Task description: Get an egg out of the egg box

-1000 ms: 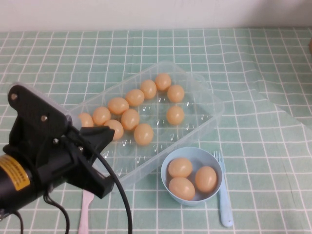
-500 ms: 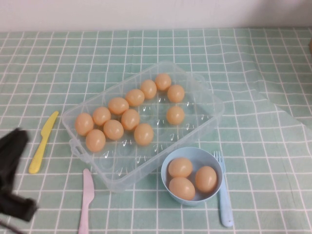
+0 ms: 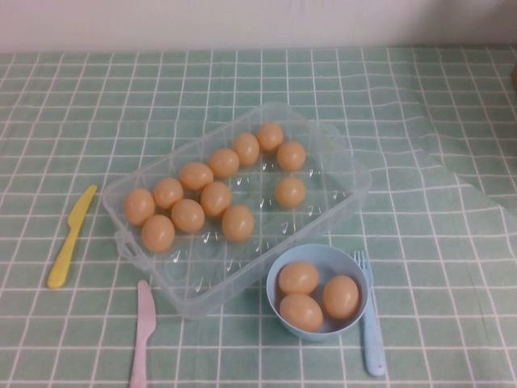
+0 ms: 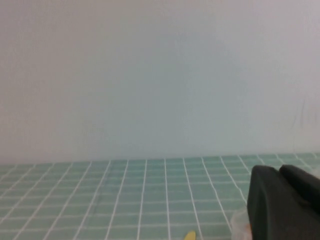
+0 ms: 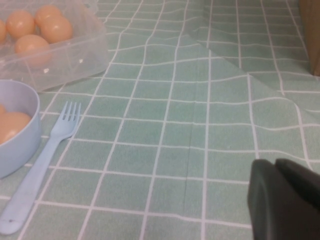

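The clear plastic egg box lies slantwise mid-table and holds several tan-orange eggs, the nearest one on the left side. Neither arm shows in the high view. My left gripper shows only in the left wrist view, shut and empty, above the tablecloth and facing the wall. A corner of the egg box peeks beside it. My right gripper is shut and empty over the cloth, well apart from the egg box and its eggs.
A round light-blue bowl with three eggs stands in front of the box. A light-blue fork lies to its right. A pink knife lies in front of the box's near-left side, and a yellow knife lies to the box's left. The cloth has a crease.
My left arm, which covered the box's near-left corner a second ago, has drawn back to the lower left and left the high view. The eggs and the box have not moved.
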`<state>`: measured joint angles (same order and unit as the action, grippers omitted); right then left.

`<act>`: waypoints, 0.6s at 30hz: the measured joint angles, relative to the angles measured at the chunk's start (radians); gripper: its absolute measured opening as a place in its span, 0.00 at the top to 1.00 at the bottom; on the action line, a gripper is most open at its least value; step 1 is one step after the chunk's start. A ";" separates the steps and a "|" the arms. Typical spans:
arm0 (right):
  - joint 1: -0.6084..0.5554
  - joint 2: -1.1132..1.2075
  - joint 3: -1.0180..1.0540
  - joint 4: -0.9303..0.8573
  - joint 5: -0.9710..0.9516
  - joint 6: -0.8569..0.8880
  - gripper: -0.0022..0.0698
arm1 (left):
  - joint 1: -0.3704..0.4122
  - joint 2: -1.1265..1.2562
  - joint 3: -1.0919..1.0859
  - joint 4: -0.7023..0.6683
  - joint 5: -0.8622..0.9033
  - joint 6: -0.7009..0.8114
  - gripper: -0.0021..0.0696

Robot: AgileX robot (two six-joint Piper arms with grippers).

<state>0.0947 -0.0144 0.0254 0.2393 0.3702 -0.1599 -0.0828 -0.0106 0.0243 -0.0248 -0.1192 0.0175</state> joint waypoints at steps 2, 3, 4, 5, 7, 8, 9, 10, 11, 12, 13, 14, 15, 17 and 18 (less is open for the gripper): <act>0.000 0.000 0.000 0.000 0.000 0.002 0.99 | 0.000 0.000 0.000 -0.002 0.055 -0.007 0.98; 0.000 0.000 0.000 0.000 0.000 0.002 0.99 | -0.002 0.000 0.000 0.003 0.090 -0.009 0.98; 0.000 0.000 0.000 0.000 0.000 0.002 0.99 | -0.007 0.000 0.000 0.012 0.119 -0.011 0.98; 0.000 0.000 0.000 0.000 0.000 0.002 0.99 | -0.014 0.000 0.000 0.019 0.157 -0.011 0.98; 0.000 0.000 0.000 0.000 0.000 0.002 0.99 | -0.033 0.000 0.000 0.031 0.233 -0.017 0.98; 0.000 0.000 0.000 0.000 0.000 0.002 0.99 | -0.044 0.000 0.000 0.035 0.268 -0.017 0.98; 0.000 0.000 0.000 0.000 0.000 0.002 0.99 | -0.054 0.000 0.000 0.036 0.296 -0.017 0.98; 0.000 0.000 0.000 0.000 0.000 0.002 0.99 | -0.062 0.000 0.000 0.039 0.313 -0.017 0.98; 0.000 0.000 0.000 0.000 0.000 0.002 0.99 | -0.066 0.000 0.000 0.041 0.329 -0.017 0.98; 0.000 0.000 0.000 0.000 0.000 0.002 0.99 | -0.067 0.000 0.000 0.043 0.340 -0.017 0.98; 0.000 0.000 0.000 0.000 0.000 0.002 0.99 | -0.067 0.000 0.000 0.043 0.347 -0.017 0.98; 0.000 0.000 0.000 0.000 0.000 0.002 0.99 | -0.067 0.000 0.000 0.045 0.361 -0.017 0.98; 0.000 0.000 0.000 0.000 0.000 0.002 0.99 | -0.067 0.000 0.000 0.047 0.377 -0.017 0.98; 0.000 0.000 0.000 0.000 0.000 0.002 0.99 | -0.067 0.000 0.000 0.050 0.436 -0.017 0.98; 0.000 0.000 0.000 0.000 0.000 0.002 0.99 | -0.067 0.000 0.000 0.052 0.461 -0.017 0.98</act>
<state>0.0947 -0.0144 0.0254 0.2393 0.3702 -0.1584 -0.1502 -0.0106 0.0247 0.0274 0.3417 0.0000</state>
